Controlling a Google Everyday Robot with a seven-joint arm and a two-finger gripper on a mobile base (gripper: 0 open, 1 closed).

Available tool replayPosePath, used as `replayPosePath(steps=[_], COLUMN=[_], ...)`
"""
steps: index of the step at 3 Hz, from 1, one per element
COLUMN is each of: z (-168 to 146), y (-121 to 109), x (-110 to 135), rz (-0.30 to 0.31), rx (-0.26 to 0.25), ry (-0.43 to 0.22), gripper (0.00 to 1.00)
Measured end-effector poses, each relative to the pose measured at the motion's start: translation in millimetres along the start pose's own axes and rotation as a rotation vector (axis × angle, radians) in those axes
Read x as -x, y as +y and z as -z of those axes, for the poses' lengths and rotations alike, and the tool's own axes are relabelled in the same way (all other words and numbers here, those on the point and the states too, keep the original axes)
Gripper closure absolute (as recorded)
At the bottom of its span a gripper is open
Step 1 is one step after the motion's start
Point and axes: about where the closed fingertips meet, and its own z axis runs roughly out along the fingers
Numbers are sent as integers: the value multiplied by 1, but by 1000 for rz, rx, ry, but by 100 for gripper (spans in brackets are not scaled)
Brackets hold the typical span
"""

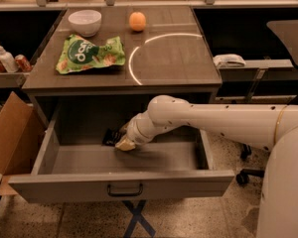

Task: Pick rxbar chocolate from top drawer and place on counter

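Observation:
The top drawer stands pulled open below the counter. The rxbar chocolate lies as a small black wrapper on the drawer floor near the back, left of centre. My gripper reaches down into the drawer on the white arm and sits right at the bar's right end, partly covering it. I cannot make out whether it holds the bar.
On the counter lie a green snack bag, a white bowl and an orange. A cardboard box stands left of the drawer. Side shelves hold bottles at left and a white object at right.

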Motion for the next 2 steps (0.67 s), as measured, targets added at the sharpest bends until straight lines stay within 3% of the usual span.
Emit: replayPosePath(steps=[1, 2], z=[28, 80], y=[2, 0], x=[9, 22], rz=[21, 63], rx=[-15, -50], ry=[-25, -51], gripper=[100, 100])
